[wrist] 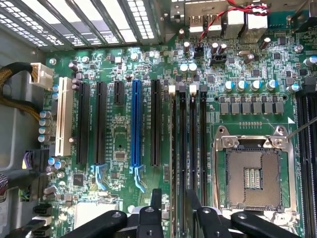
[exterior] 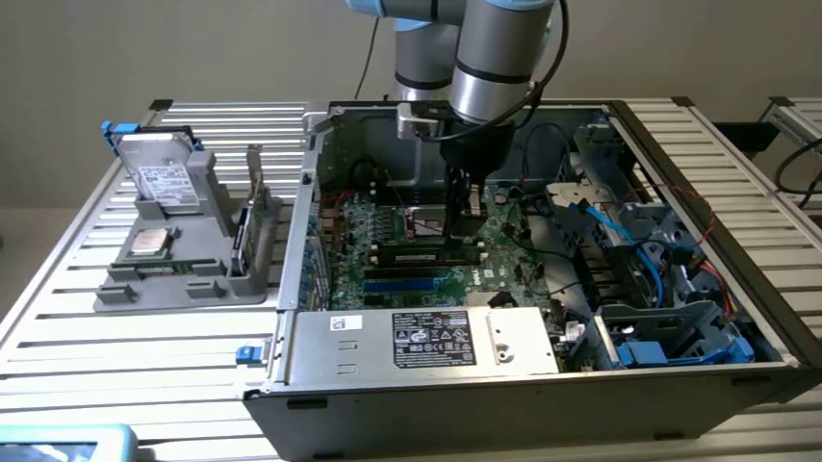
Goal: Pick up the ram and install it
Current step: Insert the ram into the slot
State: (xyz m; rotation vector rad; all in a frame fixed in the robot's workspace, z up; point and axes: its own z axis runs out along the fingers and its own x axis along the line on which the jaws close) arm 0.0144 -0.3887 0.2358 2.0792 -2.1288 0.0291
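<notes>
Inside the open computer case (exterior: 308,192), my gripper (exterior: 465,229) hangs low over the green motherboard (exterior: 385,226). The ram (exterior: 418,256), a narrow stick with dark chips and a pale label, stands on edge in one of the long black memory slots, and the gripper is over its end on the exterior view's right. In the wrist view the ram (wrist: 173,158) shows as a thin edge running between my black fingers (wrist: 155,198). The gripper (wrist: 173,198) is open, with a gap on each side of the stick.
The CPU socket (wrist: 250,173) lies beside the memory slots, and a blue expansion slot (wrist: 136,129) on their other side. A silver power supply (exterior: 424,337) fills the case front, with cables and drive cages (exterior: 668,289) on the exterior view's right. A grey parts tray (exterior: 180,260) sits outside.
</notes>
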